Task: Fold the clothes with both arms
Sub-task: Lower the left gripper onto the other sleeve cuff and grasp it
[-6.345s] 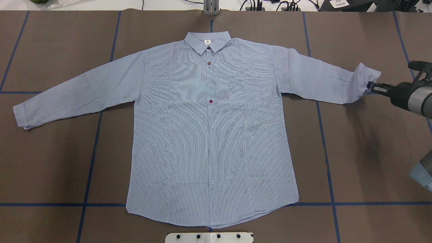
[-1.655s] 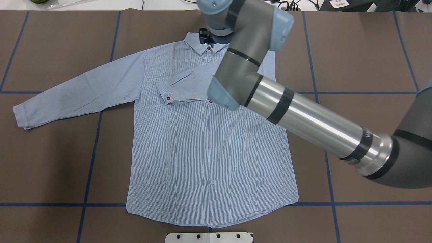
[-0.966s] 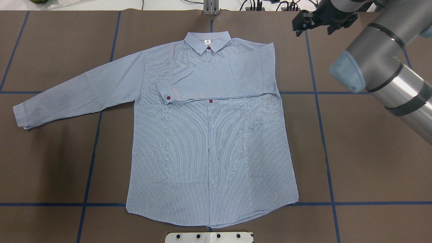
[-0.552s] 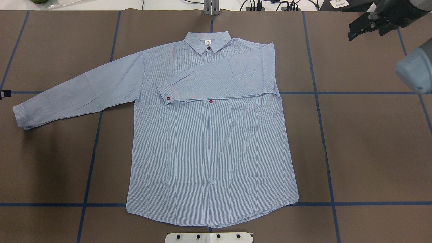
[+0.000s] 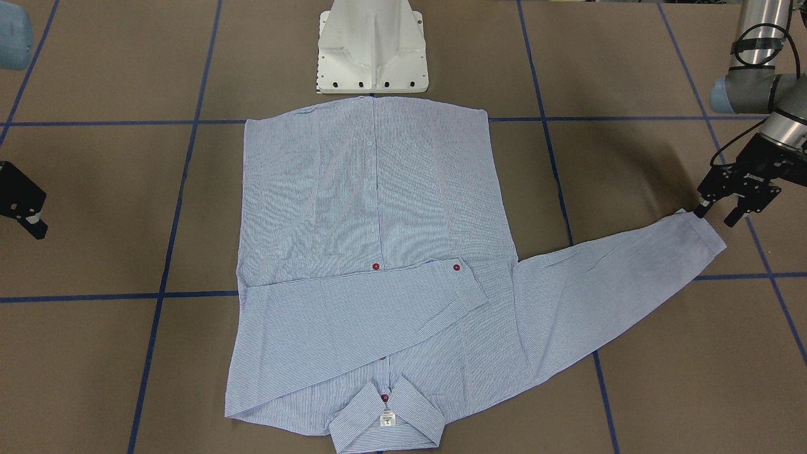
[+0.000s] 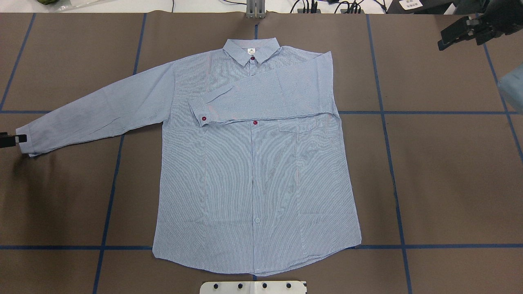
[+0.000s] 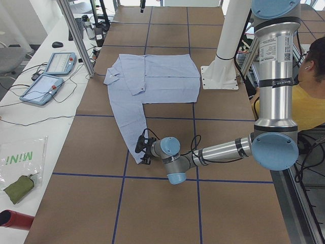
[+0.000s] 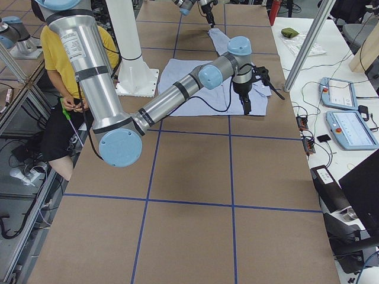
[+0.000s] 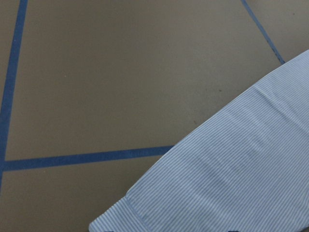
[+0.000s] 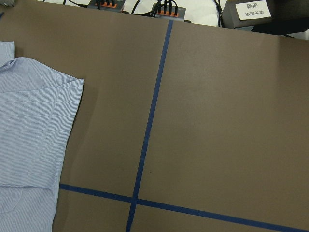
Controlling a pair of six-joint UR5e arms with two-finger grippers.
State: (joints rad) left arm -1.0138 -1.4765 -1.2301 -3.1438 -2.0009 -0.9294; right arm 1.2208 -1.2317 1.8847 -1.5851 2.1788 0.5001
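Note:
The striped shirt [image 6: 253,175] lies flat, front up, collar at the far edge. Its right sleeve [image 6: 265,96] is folded across the chest, cuff near the placket; this also shows in the front view [image 5: 353,302]. Its left sleeve stretches out to the overhead view's left. My left gripper [image 5: 717,213] is open and low at the left cuff [image 5: 700,236], one fingertip touching the cuff's edge. Only its tip [image 6: 14,139] shows overhead. The left wrist view shows the cuff [image 9: 159,212] just below. My right gripper [image 6: 459,38] is open and empty, well off the shirt at the far right.
The white pedestal base [image 5: 372,50] stands just behind the shirt's hem. Blue tape lines [image 6: 402,246] grid the brown table. Cables and boxes [image 6: 327,6] line the far edge. An operator in yellow [image 7: 304,101] sits beside the robot.
The right arm laid the right sleeve across the chest, let go and swung back to the far right. The left gripper came in from the left edge to the left cuff.

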